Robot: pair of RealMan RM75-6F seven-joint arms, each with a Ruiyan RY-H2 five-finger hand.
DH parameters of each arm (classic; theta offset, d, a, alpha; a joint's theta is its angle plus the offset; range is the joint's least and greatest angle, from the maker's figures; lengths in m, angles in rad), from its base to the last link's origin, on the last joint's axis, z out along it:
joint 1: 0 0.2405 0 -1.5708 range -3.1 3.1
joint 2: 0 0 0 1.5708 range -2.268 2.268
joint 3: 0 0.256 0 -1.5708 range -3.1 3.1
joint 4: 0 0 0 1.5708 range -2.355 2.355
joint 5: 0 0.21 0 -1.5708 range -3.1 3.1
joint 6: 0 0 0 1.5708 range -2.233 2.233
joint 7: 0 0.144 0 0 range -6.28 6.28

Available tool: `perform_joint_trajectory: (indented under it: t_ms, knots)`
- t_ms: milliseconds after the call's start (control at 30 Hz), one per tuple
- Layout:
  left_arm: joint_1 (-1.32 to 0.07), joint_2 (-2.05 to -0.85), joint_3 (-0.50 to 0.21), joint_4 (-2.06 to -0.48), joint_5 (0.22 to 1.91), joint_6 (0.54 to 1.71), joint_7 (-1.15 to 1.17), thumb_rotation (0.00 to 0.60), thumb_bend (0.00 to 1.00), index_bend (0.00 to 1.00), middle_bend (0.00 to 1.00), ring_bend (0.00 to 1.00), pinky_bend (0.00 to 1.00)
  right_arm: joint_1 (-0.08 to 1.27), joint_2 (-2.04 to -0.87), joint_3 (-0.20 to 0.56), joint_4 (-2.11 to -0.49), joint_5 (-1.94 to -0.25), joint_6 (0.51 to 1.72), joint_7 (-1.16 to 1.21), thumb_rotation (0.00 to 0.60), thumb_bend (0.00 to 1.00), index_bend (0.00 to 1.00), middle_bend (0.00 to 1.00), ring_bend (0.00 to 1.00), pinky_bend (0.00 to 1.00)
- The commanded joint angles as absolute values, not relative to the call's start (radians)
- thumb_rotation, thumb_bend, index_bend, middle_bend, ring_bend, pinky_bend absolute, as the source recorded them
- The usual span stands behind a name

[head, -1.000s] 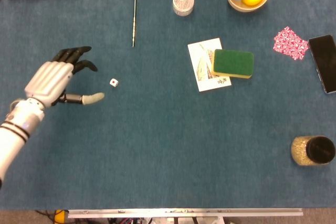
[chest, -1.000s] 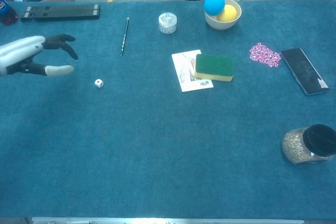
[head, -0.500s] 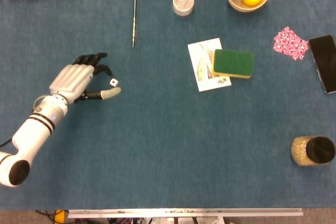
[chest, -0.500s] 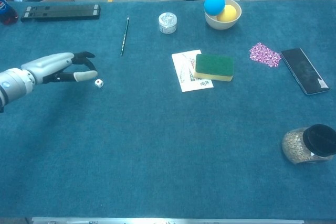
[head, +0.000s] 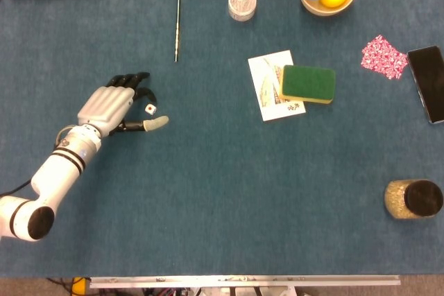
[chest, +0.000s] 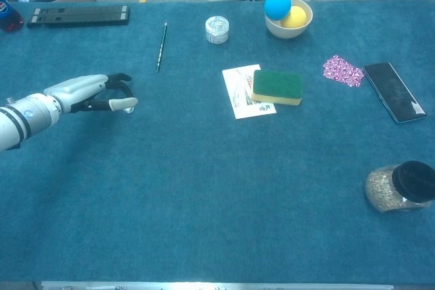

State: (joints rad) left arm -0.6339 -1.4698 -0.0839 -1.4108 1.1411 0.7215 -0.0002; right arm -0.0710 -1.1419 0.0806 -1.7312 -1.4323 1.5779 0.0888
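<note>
From the head view, the left hand (head: 114, 105) lies over the table (head: 208, 192) with its dark fingers (head: 139, 81) curled above a small white die (head: 150, 109) and the thumb stretched out just below it; the die sits in the gap between them, and whether anything touches it I cannot tell. A pencil (head: 177, 24) lies beyond the die, a sponge (head: 307, 83) on a card (head: 267, 88) well off to its right. From the chest view, the left hand (chest: 85, 93) hides the die behind its thumb, fingers narrowly apart. The right hand shows in neither view.
</note>
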Motion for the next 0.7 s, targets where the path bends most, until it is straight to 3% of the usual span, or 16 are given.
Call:
perform_joint_trajectory:
  t_ms: [33,433,700]
  knots:
    - [-0.634,-1.468,-0.081,-1.417,1.137,0.724,0.005,0.077,0.04,0.3,0.03,0.0,0.0,-0.071,-1.142,0.081,-1.728,-1.433,1.578,0.092,0.6,0.29,0.32,0.22,0.11,0.18]
    - [-0.627,-1.447,-0.062,-1.454,1.13,0.743,0.027,0.076,0.04,0.42,0.03,0.0,0.0,-0.074,-1.143,0.082,-1.721,-1.434,1.578,0.105,0.6,0.29,0.32,0.22,0.11,0.18]
    - [-0.606,-1.417,-0.04,-1.496,1.134,0.769,0.037,0.074,0.04,0.44,0.03,0.0,0.0,-0.077,-1.141,0.081,-1.719,-1.439,1.584,0.112,0.6,0.29,0.32,0.22,0.1,0.18]
